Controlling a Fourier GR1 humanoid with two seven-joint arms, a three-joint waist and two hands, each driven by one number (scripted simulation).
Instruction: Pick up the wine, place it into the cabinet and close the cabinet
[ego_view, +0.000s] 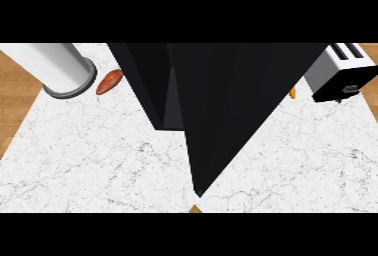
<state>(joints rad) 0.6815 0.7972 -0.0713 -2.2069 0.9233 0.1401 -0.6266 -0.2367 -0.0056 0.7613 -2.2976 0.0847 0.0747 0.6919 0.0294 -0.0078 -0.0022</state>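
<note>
A broad black mass of flat, sharp-edged faces fills the centre of the head view and narrows to a point near the lower edge. Its surface is matte and unmarked, with one slightly lighter charcoal panel on its left side. It may be part of the robot's own body; this view cannot settle it.

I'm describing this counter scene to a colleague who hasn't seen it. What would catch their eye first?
The big black cabinet dominates, filling the centre from the top edge down to a sharp point near the bottom. At upper left a white cylinder stands on the marble counter beside an orange-brown vegetable; a toaster sits at upper right. No hands show.
</note>
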